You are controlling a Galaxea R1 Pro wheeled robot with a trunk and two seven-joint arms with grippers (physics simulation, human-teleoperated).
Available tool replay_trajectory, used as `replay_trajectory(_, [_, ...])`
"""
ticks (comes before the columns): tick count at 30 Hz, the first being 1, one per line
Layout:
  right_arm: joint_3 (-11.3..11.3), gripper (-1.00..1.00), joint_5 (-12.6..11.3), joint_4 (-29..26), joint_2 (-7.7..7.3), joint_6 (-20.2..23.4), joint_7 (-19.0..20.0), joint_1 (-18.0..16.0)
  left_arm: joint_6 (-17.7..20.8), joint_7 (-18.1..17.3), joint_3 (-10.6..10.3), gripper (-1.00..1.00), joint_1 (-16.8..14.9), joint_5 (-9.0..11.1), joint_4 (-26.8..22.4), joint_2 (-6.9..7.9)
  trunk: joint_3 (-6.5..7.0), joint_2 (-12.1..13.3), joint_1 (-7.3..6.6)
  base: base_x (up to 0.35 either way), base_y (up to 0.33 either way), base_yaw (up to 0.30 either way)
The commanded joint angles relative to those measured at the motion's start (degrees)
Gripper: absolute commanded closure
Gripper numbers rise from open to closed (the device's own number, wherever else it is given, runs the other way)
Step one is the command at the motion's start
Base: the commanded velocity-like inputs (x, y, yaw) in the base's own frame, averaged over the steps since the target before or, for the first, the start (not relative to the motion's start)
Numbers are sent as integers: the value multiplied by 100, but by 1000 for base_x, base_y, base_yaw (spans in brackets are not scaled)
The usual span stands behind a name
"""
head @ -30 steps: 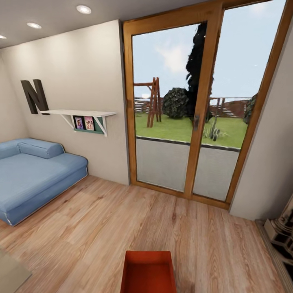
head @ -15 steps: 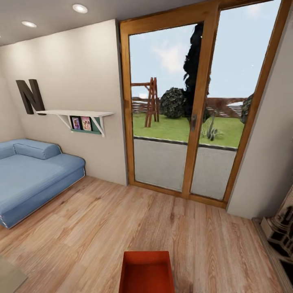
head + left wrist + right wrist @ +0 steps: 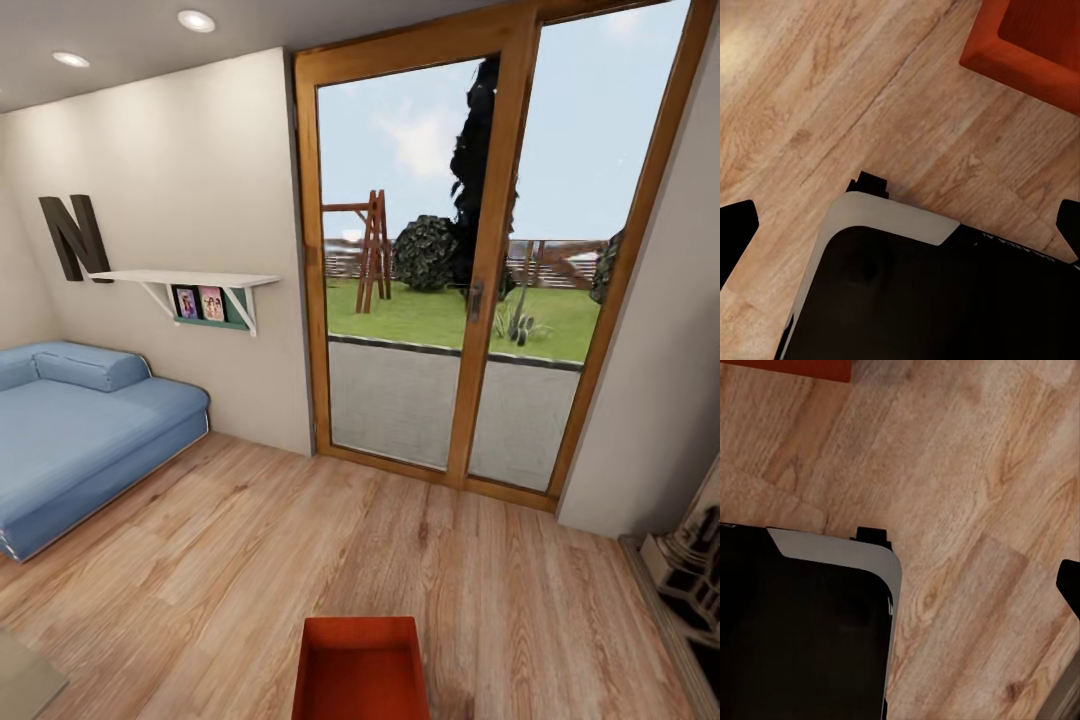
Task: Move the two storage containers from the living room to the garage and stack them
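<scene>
Nothing moved since prior frame; container (image 3: 362, 668) on wood floor (image 3: 250, 540) w/ left fingers (image 3: 739, 236) spread.

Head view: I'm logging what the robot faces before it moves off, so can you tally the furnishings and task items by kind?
Orange-red storage container: 1
Blue sofa: 1
White wall shelf: 1
Framed photos on the shelf: 2
Dark letter N on the wall: 1
Wood-framed glass door: 1
Total: 7
</scene>
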Motion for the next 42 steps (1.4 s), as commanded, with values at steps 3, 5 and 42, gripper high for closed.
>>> replay_trajectory(3, [49,-100,-57,17,2,-32,-1,-7,-7,-1,-8,-100,-4,32,0,0,-8,-6,1,0,-117,0])
replay_trajectory(5, [51,-100,-57,17,2,-32,0,-7,-7,-1,-7,-100,-4,32,1,0,-8,-6,1,0,-127,0])
replay_trajectory(42, [18,-100,-100,17,-50,-18,78,-7,-7,-1,-6,-100,-4,32,-1,0,-173,-6,1,0,-6,88])
